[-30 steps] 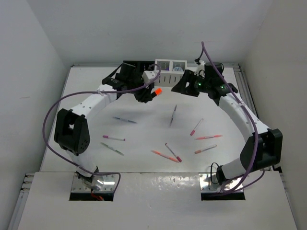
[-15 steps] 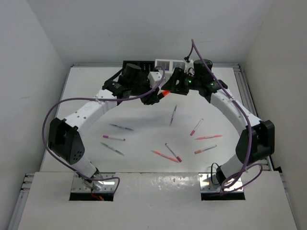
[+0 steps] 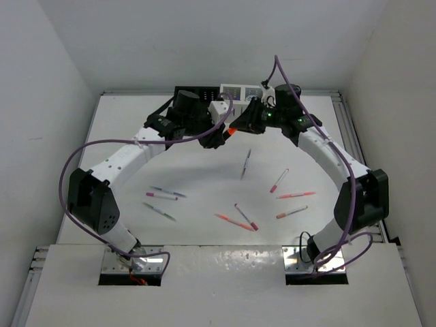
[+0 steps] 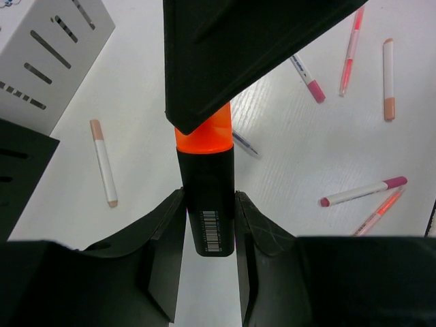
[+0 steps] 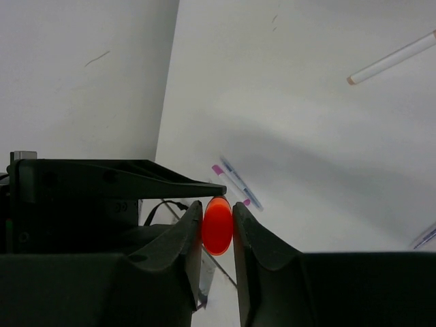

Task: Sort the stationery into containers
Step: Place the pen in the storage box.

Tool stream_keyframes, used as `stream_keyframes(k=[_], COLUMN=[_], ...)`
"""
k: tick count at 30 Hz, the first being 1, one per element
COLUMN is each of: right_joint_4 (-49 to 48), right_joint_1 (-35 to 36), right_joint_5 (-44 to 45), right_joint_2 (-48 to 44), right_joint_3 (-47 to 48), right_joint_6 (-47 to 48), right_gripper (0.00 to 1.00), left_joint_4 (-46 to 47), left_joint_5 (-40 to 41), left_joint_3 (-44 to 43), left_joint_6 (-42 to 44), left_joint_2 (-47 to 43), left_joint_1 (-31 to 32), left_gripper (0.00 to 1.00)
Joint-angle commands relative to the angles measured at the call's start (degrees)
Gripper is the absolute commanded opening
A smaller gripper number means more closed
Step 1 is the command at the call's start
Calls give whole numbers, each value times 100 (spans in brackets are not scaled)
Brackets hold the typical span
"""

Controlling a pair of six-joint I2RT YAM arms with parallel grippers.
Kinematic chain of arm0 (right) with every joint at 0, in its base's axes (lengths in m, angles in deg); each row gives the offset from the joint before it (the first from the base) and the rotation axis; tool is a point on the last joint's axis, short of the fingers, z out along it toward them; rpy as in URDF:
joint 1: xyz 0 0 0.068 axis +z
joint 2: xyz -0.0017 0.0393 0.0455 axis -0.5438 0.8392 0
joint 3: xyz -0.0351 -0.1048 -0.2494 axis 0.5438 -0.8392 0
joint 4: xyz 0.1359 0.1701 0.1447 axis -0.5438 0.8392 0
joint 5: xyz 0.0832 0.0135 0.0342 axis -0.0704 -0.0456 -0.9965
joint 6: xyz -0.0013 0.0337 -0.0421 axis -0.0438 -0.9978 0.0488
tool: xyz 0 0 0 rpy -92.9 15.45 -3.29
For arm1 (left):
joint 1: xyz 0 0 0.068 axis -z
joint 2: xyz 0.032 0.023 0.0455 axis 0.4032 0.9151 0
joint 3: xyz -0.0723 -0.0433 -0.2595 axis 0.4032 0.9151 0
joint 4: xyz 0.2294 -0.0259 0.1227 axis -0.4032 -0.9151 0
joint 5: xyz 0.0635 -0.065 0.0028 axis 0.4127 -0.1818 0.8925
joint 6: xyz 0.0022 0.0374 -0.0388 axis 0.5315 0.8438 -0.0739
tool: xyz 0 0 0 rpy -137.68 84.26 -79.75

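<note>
So, our orange-black highlighter (image 4: 206, 180) is up in the air over the back part of the bench (image 3: 204, 170), and both claws have hold of it. We can see the left claw (image 4: 208, 211) pinching the black barrel from both sides. The right claw (image 5: 217, 219) is pressed onto the orange cap end, so the marker bridges the two.

Just behind it, the white box (image 4: 61, 61) and the black box (image 4: 17, 184) sit side by side at the bench's back edge, near the marker but not touching it. Room-wise, the side walls are well apart from both claws. The nearest loose one, a purple-grey pen (image 3: 246, 163), lies toward the front. The other pens (image 3: 278, 180) are scattered further forward, well apart from the held marker.
</note>
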Motion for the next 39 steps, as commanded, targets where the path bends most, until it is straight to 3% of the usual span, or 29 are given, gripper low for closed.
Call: stream_keyframes(k=[1, 3, 6, 7, 8, 10, 11, 13, 18, 20, 22, 26, 35, 39], right_joint_4=[-247, -247, -274, -256, -169, -54, 33, 52, 122, 43, -420, -660, -1486, -1618], right_joint_1=[20, 38, 46, 55, 55, 29, -15, -94, -340, -340, -340, -314, -138, -112], right_joint_5=[-282, -291, -300, -282, -177, 16, 95, 228, 903, 1605, 2246, 2609, 3207, 3207], right_joint_2=[71, 124, 168, 177, 220, 282, 378, 493, 1098, 1266, 1477, 2162, 3137, 3358], right_joint_3=[48, 39, 65, 100, 205, 389, 616, 872, 2199, 2742, 2886, 3691, 3888, 3923], right_joint_6=[-159, -150, -37, 7, 43, 306, 420, 482, 1105, 1569, 1817, 2362, 2987, 3145], right_gripper=[23, 24, 8, 1, 0, 0, 0, 0, 0, 0, 0, 0, 0, 0], left_joint_4=[323, 350, 332, 324, 324, 358, 411, 578, 939, 895, 1095, 1520, 693, 395], left_joint_5=[-17, -34, -87, -70, -61, 35, 105, 325, 983, 1151, 926, 633, 229, 474], left_joint_3=[-5, -23, -76, -76, -76, -23, 20, 231, 355, 258, 345, 856, 671, 881], left_joint_6=[-105, -123, -140, -158, -193, -228, -333, -544, -1247, -1161, -1081, -1090, -529, -159], left_joint_2=[-153, -126, -91, -91, -91, -152, -213, -293, -487, -495, -574, -812, -618, -899], left_joint_1=[13, 13, 4, 4, -13, -48, -162, -390, -1243, -1480, -1639, -2086, -2641, -2747], left_gripper=[5, 5, 7, 15, 38, 60, 84, 100, 100, 100, 100, 100, 100, 100])
